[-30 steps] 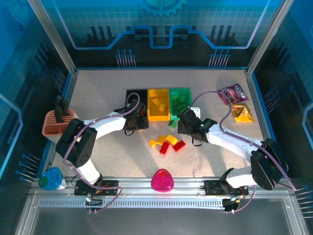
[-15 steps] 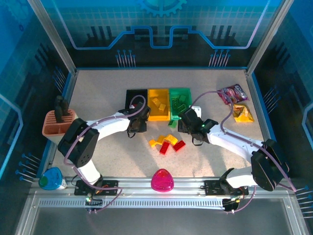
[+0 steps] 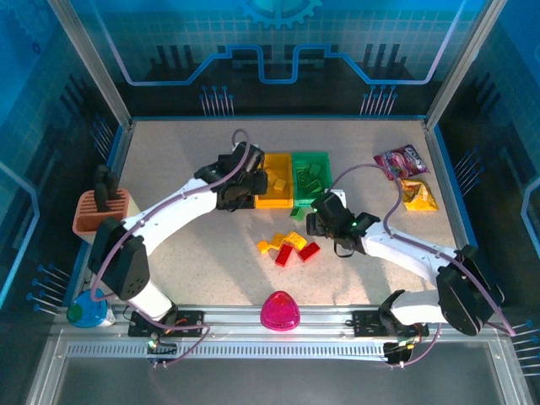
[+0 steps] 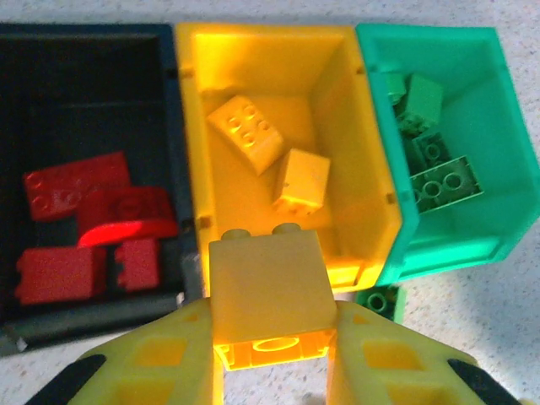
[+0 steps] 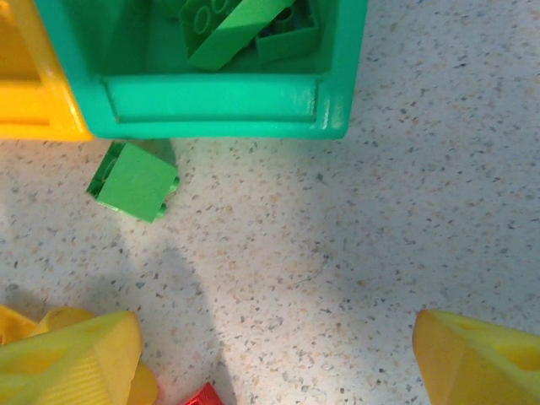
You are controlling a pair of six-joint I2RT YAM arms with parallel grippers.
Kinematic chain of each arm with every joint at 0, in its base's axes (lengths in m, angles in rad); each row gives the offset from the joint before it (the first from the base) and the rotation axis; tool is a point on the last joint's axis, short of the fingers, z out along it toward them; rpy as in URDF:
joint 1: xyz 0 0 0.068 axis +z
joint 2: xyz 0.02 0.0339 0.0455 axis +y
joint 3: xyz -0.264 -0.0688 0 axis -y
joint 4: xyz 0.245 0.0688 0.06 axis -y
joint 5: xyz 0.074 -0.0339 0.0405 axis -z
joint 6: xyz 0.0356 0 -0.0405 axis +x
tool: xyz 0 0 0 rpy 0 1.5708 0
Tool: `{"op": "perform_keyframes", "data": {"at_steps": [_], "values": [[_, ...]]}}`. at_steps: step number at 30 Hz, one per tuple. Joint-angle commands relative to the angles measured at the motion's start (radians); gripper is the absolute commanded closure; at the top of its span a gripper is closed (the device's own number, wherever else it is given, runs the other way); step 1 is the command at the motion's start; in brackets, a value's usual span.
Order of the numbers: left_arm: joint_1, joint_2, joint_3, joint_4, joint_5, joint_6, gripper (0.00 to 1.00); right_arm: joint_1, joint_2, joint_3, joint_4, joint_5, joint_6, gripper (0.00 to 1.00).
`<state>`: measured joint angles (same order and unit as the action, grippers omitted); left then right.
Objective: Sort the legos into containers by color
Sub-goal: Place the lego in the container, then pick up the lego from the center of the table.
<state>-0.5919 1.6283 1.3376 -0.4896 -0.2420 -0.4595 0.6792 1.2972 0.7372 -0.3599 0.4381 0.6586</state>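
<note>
Left wrist view has the left gripper (image 4: 270, 359) pinching a yellow brick (image 4: 266, 287) over the near wall of the yellow bin (image 4: 261, 51), arm stretched forward. The right gripper (image 5: 270, 354), jaws spread, hovers low near a green brick (image 5: 133, 181) lying just beside the green bin (image 5: 211, 110).

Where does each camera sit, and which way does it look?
Top external: above and behind the arms, facing down on the table; both arms show whole.
Left wrist: on the left arm, facing down into the containers; left gripper clamps a yellow lego.
Right wrist: low over the table, facing the green bin; right gripper open.
Both wrist views share the green bin and a loose green lego.
</note>
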Motion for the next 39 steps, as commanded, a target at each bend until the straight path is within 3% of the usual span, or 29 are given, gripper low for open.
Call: {"op": "perform_keyframes", "data": {"at_steps": [1, 5, 6, 8, 9, 13, 24, 39], "values": [[0.006, 0.09, 0.093, -0.027, 0.038, 0.053, 0.71, -0.01, -0.04, -0.035, 0.047, -0.06, -0.051, 0.16], [0.027, 0.205, 0.206, -0.032, 0.069, 0.064, 0.69, -0.009, -0.071, -0.075, 0.072, -0.11, -0.086, 0.16], [0.035, 0.234, 0.234, -0.035, 0.076, 0.064, 0.62, -0.009, -0.076, -0.081, 0.074, -0.119, -0.092, 0.16], [0.049, 0.278, 0.277, -0.014, 0.103, 0.079, 0.27, -0.007, -0.087, -0.088, 0.075, -0.134, -0.1, 0.16], [0.052, 0.29, 0.291, -0.007, 0.104, 0.079, 0.24, -0.007, -0.091, -0.088, 0.077, -0.142, -0.106, 0.16], [0.048, 0.242, 0.282, 0.034, 0.122, 0.071, 0.23, -0.002, -0.098, -0.08, 0.08, -0.186, -0.149, 0.17], [0.043, -0.083, -0.041, 0.139, 0.108, 0.064, 0.25, 0.06, 0.013, 0.0, 0.072, -0.334, -0.332, 0.24], [0.06, -0.354, -0.403, 0.16, 0.077, 0.002, 0.3, 0.1, 0.288, 0.136, 0.013, -0.328, -0.398, 0.35]]}}
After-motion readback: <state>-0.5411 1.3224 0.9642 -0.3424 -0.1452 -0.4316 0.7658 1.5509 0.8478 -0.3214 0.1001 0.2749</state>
